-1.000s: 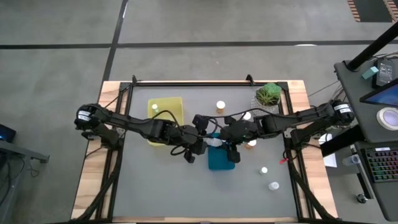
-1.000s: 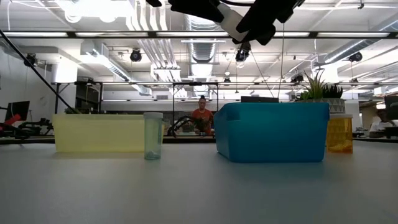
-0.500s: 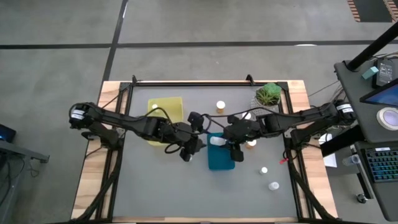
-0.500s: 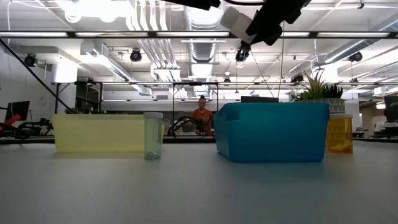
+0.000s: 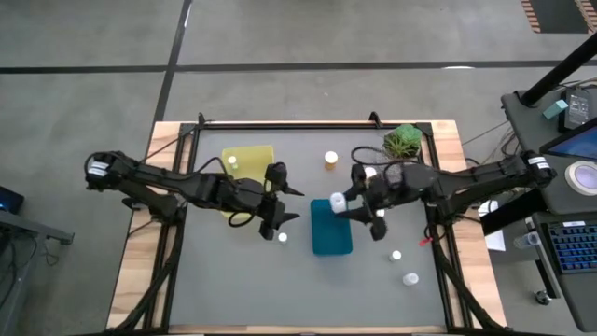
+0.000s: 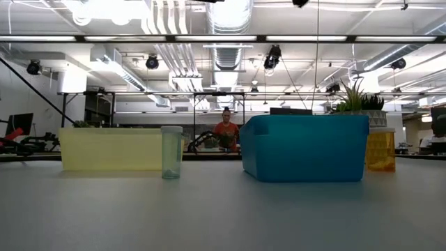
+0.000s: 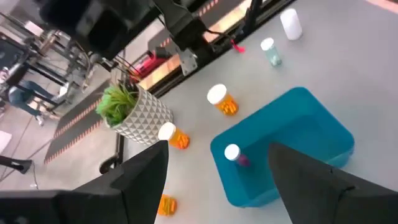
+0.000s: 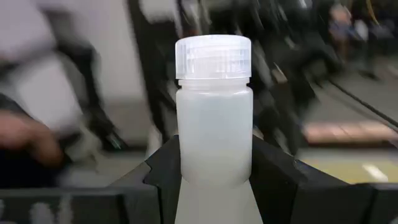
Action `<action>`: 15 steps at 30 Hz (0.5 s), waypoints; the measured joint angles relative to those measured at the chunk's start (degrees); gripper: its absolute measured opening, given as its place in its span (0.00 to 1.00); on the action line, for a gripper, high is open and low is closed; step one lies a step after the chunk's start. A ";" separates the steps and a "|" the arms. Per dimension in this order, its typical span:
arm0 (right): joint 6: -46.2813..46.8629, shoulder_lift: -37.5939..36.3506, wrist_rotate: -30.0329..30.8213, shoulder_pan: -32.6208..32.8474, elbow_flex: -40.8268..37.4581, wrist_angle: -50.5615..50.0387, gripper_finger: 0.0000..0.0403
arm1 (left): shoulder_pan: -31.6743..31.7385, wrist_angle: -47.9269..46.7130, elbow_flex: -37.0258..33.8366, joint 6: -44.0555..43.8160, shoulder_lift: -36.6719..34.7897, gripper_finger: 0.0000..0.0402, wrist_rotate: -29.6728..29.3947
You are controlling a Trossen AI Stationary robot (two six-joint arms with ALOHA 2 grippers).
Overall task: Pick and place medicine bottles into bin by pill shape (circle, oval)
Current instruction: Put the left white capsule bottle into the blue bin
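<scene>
My right gripper (image 5: pixel 349 203) is shut on a white translucent medicine bottle (image 8: pixel 213 118) with a clear cap, high over the far edge of the blue bin (image 5: pixel 331 233). My left gripper (image 5: pixel 290 205) stands open and holds nothing, between the yellow bin (image 5: pixel 248 166) and the blue bin. A clear bottle (image 5: pixel 282 235) stands on its base just near of my left gripper. Another white-capped bottle (image 7: pixel 232 153) lies inside the blue bin. Neither gripper shows in the low view. My right gripper pinches the bottle's lower body (image 8: pixel 211 177) between its two fingers (image 8: pixel 165 171). The bottle sticks out along the fingers, cap (image 8: pixel 212 56) away from the gripper and pointing toward the table's left. It is lifted clear, above the bin.
Orange bottles stand at the far side (image 5: pixel 330 160) (image 5: pixel 370 173) beside a potted plant (image 5: pixel 402 142). Two small bottles (image 5: pixel 395 254) (image 5: pixel 409 278) are at the near right. The right arm reaches in from the right edge, the left arm from the left.
My left gripper has opened, let go of the white bottle and drawn back toward the table's left edge. My right gripper keeps the bottle and has moved a little toward the right and far edges. Both have risen out of the low view.
</scene>
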 joint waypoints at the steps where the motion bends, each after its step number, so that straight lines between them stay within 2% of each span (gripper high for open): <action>1: 1.04 -0.14 -0.79 0.00 -0.79 3.77 0.37 | 0.00 0.77 -0.65 0.00 -0.35 0.64 -0.02; 6: 6.94 -0.35 -1.57 0.02 -3.28 21.17 0.37 | 0.04 4.41 -1.95 0.05 -1.32 0.64 -0.37; 12: 15.86 1.51 -1.44 0.02 -4.99 47.05 0.37 | 0.04 5.60 -2.85 0.07 -1.36 0.64 -1.14; 15: 16.77 1.77 -1.52 0.02 -4.94 50.98 0.37 | 0.04 5.52 -3.17 0.04 -1.36 0.64 -1.38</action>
